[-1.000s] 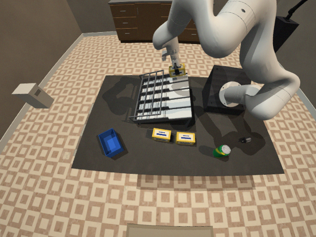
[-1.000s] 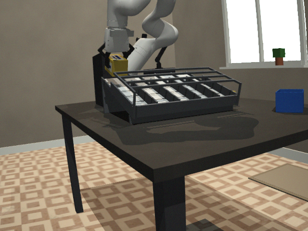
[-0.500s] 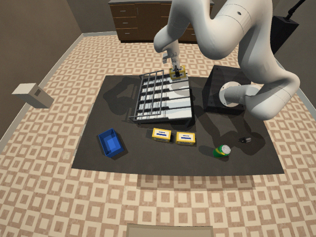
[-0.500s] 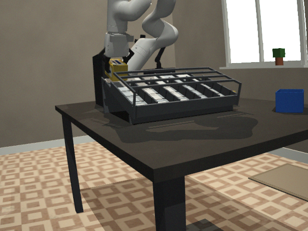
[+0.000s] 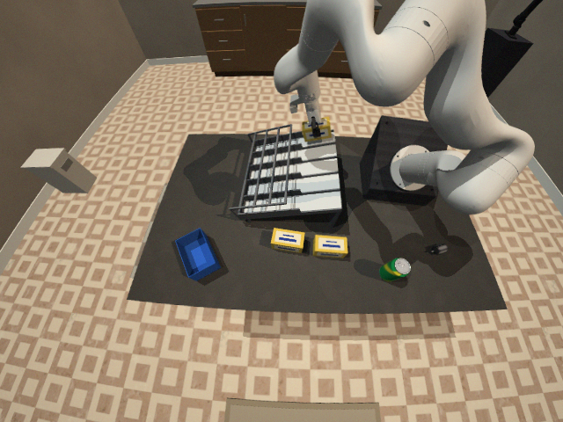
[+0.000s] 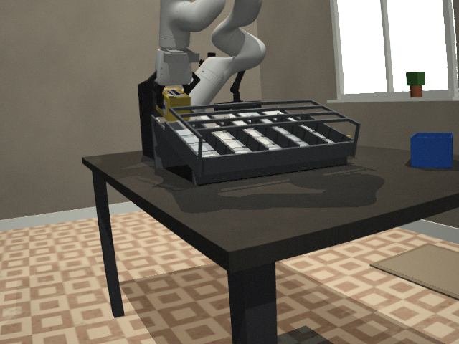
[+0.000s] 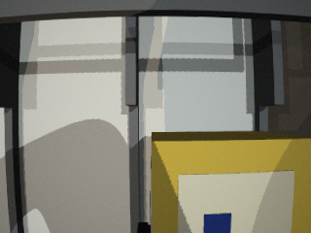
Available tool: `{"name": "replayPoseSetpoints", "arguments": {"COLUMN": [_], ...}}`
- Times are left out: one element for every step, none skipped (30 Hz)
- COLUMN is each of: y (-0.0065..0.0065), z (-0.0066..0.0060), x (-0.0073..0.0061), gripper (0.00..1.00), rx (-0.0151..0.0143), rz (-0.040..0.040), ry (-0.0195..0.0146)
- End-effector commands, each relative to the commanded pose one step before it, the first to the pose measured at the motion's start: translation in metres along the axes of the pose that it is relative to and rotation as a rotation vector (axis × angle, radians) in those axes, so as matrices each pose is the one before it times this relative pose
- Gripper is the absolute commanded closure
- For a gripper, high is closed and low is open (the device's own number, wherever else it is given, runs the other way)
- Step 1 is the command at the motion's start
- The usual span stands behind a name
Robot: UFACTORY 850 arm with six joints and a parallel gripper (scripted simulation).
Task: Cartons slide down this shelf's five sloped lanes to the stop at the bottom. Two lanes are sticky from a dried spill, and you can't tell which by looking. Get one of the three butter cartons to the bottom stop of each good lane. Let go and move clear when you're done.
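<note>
My gripper [image 5: 316,126] is shut on a yellow butter carton [image 5: 319,127] and holds it tilted at the top end of the farthest lane of the sloped grey shelf [image 5: 290,171]. In the side view the carton [image 6: 173,103] sits at the shelf's upper left corner, just at the lane's top. In the wrist view the carton [image 7: 228,184] fills the lower right, with white lane floors ahead. Two more butter cartons [image 5: 287,239] [image 5: 330,246] lie flat on the table in front of the shelf. All five lanes look empty.
A blue bin [image 5: 196,259] stands at the table's front left. A green can [image 5: 394,268] stands upright at the front right, with a small dark object [image 5: 436,248] beyond it. The arm's black base block [image 5: 402,161] is right of the shelf.
</note>
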State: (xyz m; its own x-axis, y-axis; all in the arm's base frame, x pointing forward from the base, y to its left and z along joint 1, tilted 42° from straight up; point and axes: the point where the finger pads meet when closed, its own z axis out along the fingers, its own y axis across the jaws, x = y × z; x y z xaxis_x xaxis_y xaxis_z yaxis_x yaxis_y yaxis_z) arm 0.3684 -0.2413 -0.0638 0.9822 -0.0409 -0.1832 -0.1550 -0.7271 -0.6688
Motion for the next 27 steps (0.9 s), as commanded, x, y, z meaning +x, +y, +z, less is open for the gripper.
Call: {"name": "replayPoseSetpoints", "arguments": {"y": [0.00034,0.00000,0.00000,0.00000,0.00000,0.00000,0.00058,0.00000,0.00000,0.00000,0.00000,0.00000,0.00000,0.00000,0.00000,0.00000,0.00000,0.00000,0.00000,0.00000,0.00000,0.00000,0.00000,-0.00046,0.00000,0.00000,0.00000], "z": [-0.00106,0.00000,0.00000,0.00000,0.00000,0.00000,0.00253,0.00000,0.00000,0.00000,0.00000,0.00000,0.00000,0.00000,0.00000,0.00000,0.00000,0.00000,0.00000,0.00000,0.00000,0.00000,0.00000,0.00185,0.00000,0.00000,0.00000], "x": [0.00045,0.00000,0.00000,0.00000,0.00000,0.00000,0.00023,0.00000,0.00000,0.00000,0.00000,0.00000,0.00000,0.00000,0.00000,0.00000,0.00000,0.00000,0.00000,0.00000,0.00000,0.00000,0.00000,0.00028,0.00000,0.00000,0.00000], "gripper": [1.00,1.00,1.00,1.00,1.00,1.00,1.00,1.00,1.00,1.00,1.00,1.00,1.00,1.00,1.00,1.00,1.00,1.00,1.00,1.00,1.00,1.00,1.00,1.00,1.00,1.00,1.00], "rx": [-0.00121,0.00000,0.00000,0.00000,0.00000,0.00000,-0.00001,0.00000,0.00000,0.00000,0.00000,0.00000,0.00000,0.00000,0.00000,0.00000,0.00000,0.00000,0.00000,0.00000,0.00000,0.00000,0.00000,-0.00002,0.00000,0.00000,0.00000], "rz": [-0.00026,0.00000,0.00000,0.00000,0.00000,0.00000,0.00000,0.00000,0.00000,0.00000,0.00000,0.00000,0.00000,0.00000,0.00000,0.00000,0.00000,0.00000,0.00000,0.00000,0.00000,0.00000,0.00000,-0.00001,0.00000,0.00000,0.00000], "ry": [0.00160,0.00000,0.00000,0.00000,0.00000,0.00000,0.00000,0.00000,0.00000,0.00000,0.00000,0.00000,0.00000,0.00000,0.00000,0.00000,0.00000,0.00000,0.00000,0.00000,0.00000,0.00000,0.00000,0.00002,0.00000,0.00000,0.00000]}}
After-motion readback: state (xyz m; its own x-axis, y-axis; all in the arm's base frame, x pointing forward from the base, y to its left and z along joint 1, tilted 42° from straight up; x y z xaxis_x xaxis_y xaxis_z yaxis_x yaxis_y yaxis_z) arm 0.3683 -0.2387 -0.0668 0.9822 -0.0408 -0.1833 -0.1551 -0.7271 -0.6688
